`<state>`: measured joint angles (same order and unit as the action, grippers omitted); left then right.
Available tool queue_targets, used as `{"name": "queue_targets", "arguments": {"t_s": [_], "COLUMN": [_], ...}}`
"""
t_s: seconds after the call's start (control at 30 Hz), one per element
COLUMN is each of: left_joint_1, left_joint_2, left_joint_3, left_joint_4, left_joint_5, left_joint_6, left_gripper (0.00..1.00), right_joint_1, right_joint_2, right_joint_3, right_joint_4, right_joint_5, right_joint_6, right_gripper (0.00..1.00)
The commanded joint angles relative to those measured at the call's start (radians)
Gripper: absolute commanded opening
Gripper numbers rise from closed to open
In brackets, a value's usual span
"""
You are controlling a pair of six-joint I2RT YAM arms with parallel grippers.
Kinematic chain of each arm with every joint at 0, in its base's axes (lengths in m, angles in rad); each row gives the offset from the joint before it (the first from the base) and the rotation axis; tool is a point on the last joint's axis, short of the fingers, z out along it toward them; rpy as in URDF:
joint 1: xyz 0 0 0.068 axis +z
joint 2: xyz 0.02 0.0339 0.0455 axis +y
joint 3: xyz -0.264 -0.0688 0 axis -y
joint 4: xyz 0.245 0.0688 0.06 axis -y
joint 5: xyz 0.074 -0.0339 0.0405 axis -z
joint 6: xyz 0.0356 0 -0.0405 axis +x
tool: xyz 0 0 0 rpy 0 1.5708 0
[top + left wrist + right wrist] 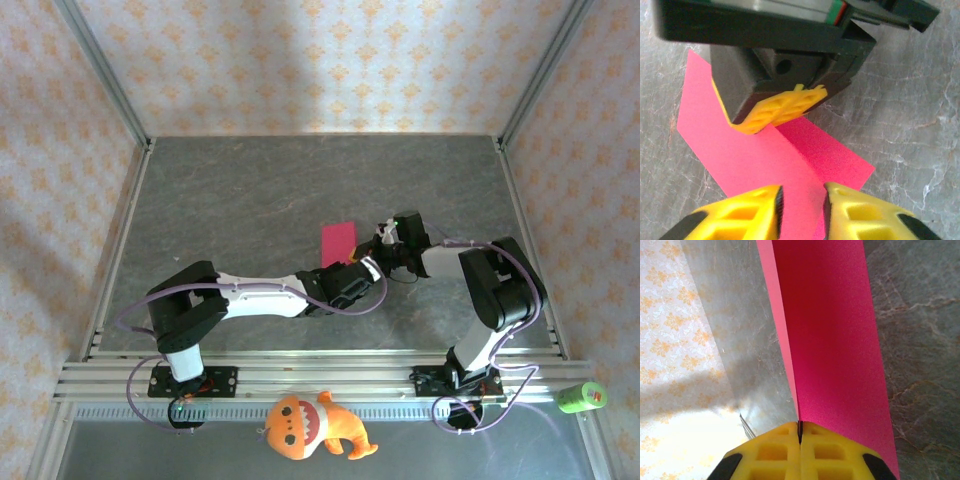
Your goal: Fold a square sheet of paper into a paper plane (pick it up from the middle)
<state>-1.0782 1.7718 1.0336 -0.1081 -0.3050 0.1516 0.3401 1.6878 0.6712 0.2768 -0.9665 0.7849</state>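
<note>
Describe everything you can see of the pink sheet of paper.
The sheet of paper is thin, plain magenta-pink and unmarked, a narrow rectangle lying on the grey table near its middle. A straight fold line crosses it, lighter pink on one side. The right fingers are shut on one edge at that line; the left fingers sit further along the same line, a gap between them.
</note>
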Motion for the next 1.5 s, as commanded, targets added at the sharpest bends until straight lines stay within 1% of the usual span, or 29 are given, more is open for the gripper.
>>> {"name": "queue_targets", "arguments": {"t_s": [0.0,0.07,0.17,0.2,0.23,0.27,0.3,0.33,0.4,0.53,0.57,0.63,0.7,0.77,0.83,0.9,0.97,1.1,1.2,1.3,1.47], "left_joint_1": [-0.003,-0.004,-0.003,-0.002,0.0,0.008,0.021,0.041,0.087,0.193,0.215,0.244,0.264,0.284,0.294,0.303,0.307,0.309,0.31,0.308,0.309], "left_joint_2": [0.022,0.016,0.001,-0.008,-0.017,-0.028,-0.037,-0.05,-0.068,-0.092,-0.091,-0.089,-0.086,-0.081,-0.078,-0.073,-0.074,-0.089,-0.099,-0.1,-0.102], "left_joint_3": [0.019,0.014,0.002,-0.002,-0.007,-0.011,-0.013,-0.019,-0.024,-0.053,-0.058,-0.067,-0.073,-0.083,-0.097,-0.101,-0.107,-0.118,-0.131,-0.138,-0.149], "left_joint_4": [0.008,0.01,0.022,0.028,0.033,0.035,0.04,0.044,0.051,0.09,0.1,0.12,0.14,0.177,0.216,0.237,0.263,0.298,0.329,0.331,0.318], "left_joint_5": [-0.03,-0.026,-0.008,0.004,0.024,0.06,0.104,0.173,0.296,0.549,0.602,0.665,0.717,0.779,0.813,0.84,0.86,0.874,0.885,0.878,0.871], "left_joint_6": [0.01,0.009,-0.003,-0.007,-0.015,-0.027,-0.041,-0.06,-0.109,-0.191,-0.212,-0.244,-0.278,-0.319,-0.357,-0.387,-0.422,-0.472,-0.506,-0.513,-0.51], "left_gripper": [0.18,0.1,0.01,0.0,0.0,0.0,0.0,0.0,0.0,0.0,0.0,0.0,0.0,0.0,0.0,0.0,0.0,0.0,0.0,0.0,0.0], "right_joint_1": [0.006,0.006,0.004,0.004,0.003,0.0,-0.002,-0.006,-0.02,-0.052,-0.052,-0.053,-0.053,-0.053,-0.052,-0.045,-0.03,0.007,0.036,0.068,0.077], "right_joint_2": [-0.012,-0.014,-0.028,-0.04,-0.056,-0.079,-0.097,-0.124,-0.172,-0.275,-0.299,-0.348,-0.371,-0.364,-0.341,-0.329,-0.325,-0.323,-0.292,-0.259,-0.21], "right_joint_3": [-0.015,-0.014,-0.014,-0.012,-0.009,-0.006,-0.005,-0.006,-0.021,-0.095,-0.11,-0.132,-0.141,-0.15,-0.161,-0.179,-0.191,-0.202,-0.197,-0.187,-0.176], "right_joint_4": [0.018,0.016,0.005,-0.015,-0.043,-0.087,-0.125,-0.163,-0.207,-0.212,-0.218,-0.245,-0.25,-0.238,-0.217,-0.191,-0.167,-0.121,-0.091,-0.061,-0.037], "right_joint_5": [-0.001,-0.001,0.013,0.03,0.062,0.113,0.167,0.231,0.326,0.436,0.469,0.519,0.471,0.36,0.275,0.227,0.209,0.175,0.151,0.155,0.184], "right_joint_6": [0.004,0.004,-0.003,-0.014,-0.029,-0.048,-0.059,-0.073,-0.085,-0.093,-0.11,-0.116,-0.119,-0.099,-0.078,-0.069,-0.059,-0.024,0.006,0.024,0.032], "right_gripper": [0.03,0.05,0.09,0.12,0.18,0.23,0.27,0.29,0.32,0.33,0.33,0.32,0.3,0.27,0.22,0.18,0.14,0.09,0.05,0.02,0.01]}}
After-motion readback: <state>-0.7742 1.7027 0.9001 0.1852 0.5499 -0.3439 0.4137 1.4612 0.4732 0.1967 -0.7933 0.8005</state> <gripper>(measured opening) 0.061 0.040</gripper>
